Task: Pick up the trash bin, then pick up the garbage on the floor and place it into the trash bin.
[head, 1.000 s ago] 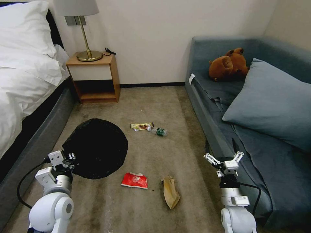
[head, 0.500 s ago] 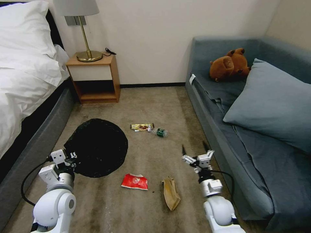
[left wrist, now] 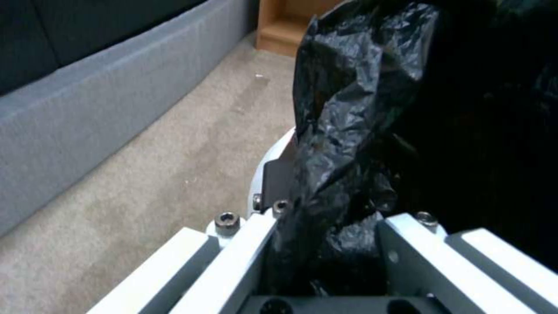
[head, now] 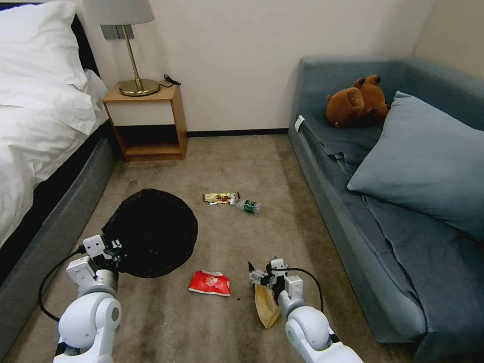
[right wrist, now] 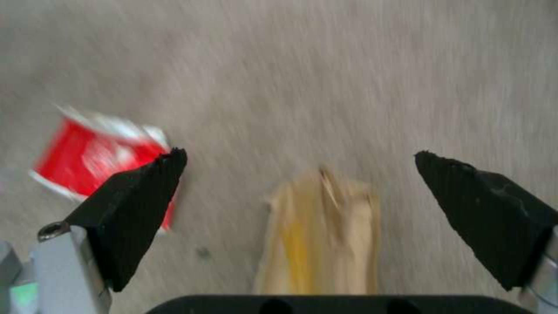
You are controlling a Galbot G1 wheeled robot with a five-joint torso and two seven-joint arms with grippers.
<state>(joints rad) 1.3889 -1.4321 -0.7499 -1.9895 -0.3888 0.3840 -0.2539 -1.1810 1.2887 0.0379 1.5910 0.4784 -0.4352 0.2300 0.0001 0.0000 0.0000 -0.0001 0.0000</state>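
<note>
Jaws spread, right gripper [head: 263, 273] should straddle the tan paper scrap [right wrist: 322, 235] centrally; left gripper [head: 107, 247] clamps the trash bin [head: 151, 233] liner

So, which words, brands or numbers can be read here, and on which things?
None can be read.
Red-white wrapper: print too blurred.
Snack bar wrapper: print too small.
Bottle, green label: too small.
Tan paper scrap: no text seen.
</note>
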